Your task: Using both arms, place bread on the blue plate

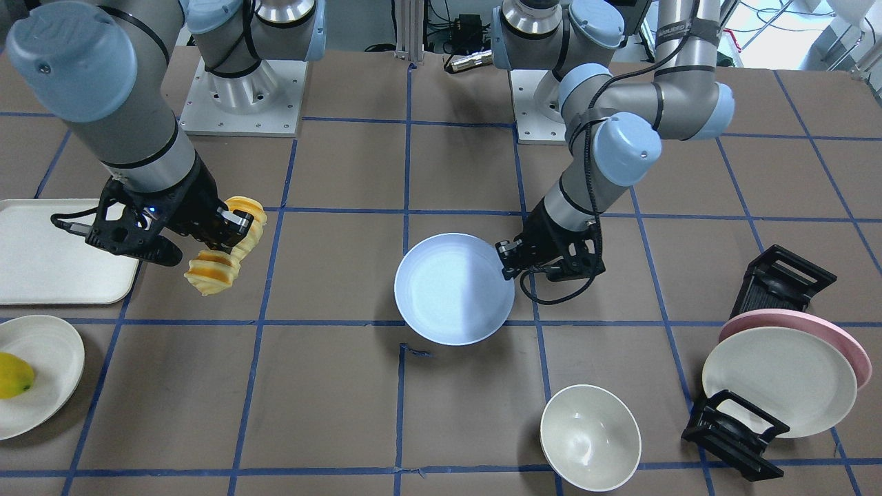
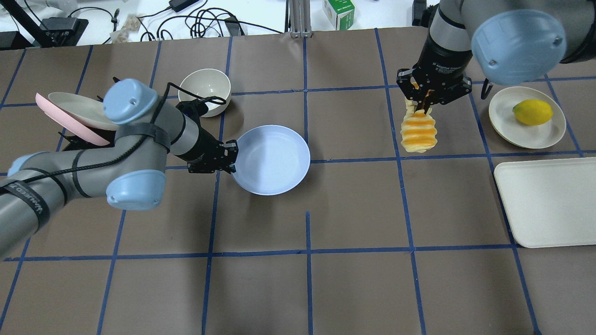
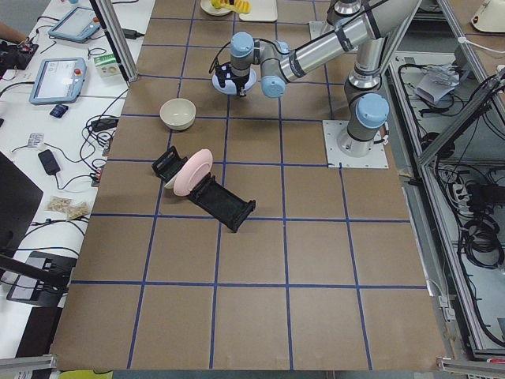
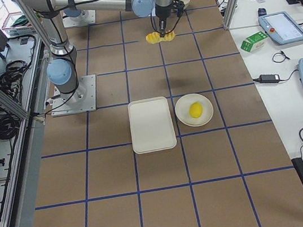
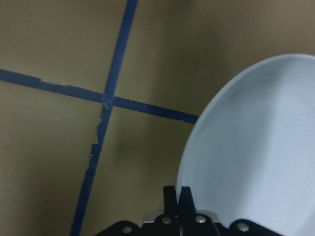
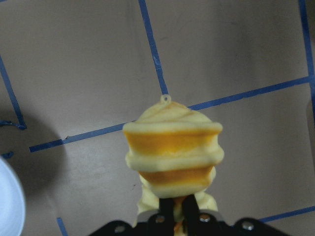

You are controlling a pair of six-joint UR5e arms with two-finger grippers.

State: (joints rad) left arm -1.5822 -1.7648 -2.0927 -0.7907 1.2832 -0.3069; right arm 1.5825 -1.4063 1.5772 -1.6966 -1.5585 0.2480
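The right gripper [image 2: 424, 106] is clamped on the middle of the bread [image 2: 419, 132], which hangs above the worktop about halfway toward its right end, well apart from the blue plate [image 2: 274, 163]. The left gripper [image 2: 231, 158] pinches that plate's rim near the worktop's middle. The pickup looks done; carrying the bread over and setting it down remain.
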